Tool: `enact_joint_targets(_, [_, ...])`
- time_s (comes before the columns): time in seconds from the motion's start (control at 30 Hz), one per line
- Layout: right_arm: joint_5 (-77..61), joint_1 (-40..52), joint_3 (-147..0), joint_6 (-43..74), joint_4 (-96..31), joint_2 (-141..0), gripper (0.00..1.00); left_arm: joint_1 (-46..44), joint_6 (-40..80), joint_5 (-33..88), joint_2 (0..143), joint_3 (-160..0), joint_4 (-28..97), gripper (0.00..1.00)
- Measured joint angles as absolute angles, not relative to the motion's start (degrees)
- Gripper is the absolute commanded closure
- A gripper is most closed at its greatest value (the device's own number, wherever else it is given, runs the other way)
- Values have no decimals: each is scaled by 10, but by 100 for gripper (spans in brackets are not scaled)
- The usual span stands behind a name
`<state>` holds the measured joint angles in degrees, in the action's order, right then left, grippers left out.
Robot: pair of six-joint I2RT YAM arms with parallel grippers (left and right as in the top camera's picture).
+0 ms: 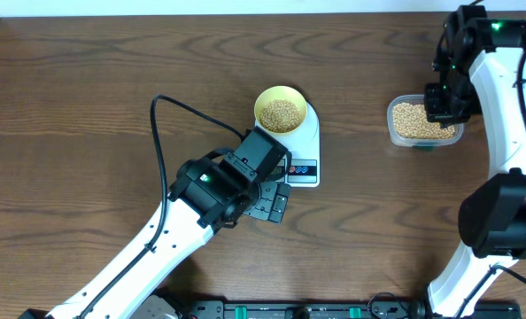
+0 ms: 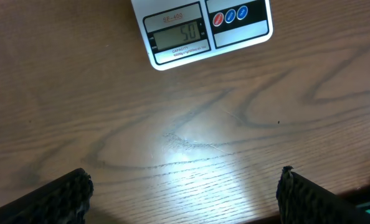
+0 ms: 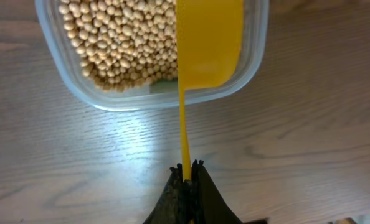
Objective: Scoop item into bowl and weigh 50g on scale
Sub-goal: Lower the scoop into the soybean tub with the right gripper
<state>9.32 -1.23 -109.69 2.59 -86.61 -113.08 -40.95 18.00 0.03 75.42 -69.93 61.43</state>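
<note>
Now, at the left, the left claw [image 2: 185, 193] hangs well above the bare worktop [image 1: 86, 89] with its fingers spread wide and nothing between them, just beside the button end of the scale [image 1: 304, 152]. The display [image 2: 179, 35] appears to read 50, so by that figure the weighing looks done or very nearly so. On the far end of the scale sits the bowl [image 1: 259, 105], holding a heap of beans [image 1: 282, 114] that covers its bottom. Well apart to the right stands the clear tub [image 1: 392, 126], with many more beans in it. The right claw [image 3: 186, 171] is clenched on the thin handle of the yellow scoop [image 3: 208, 43], whose cup hangs over the near side of the tub; whether it carries any beans I cannot tell. The left arm is high enough not to nudge or press the scale as it moves off, which would upset the reading or shift the bowl. A further scoopful would likely overshoot the target.
</note>
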Motion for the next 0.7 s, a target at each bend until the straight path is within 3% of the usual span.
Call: enact_joint_targets(0.7, [123,25,-1025,37,-793,-1131,99,-409,180,0,754,-699,614,3])
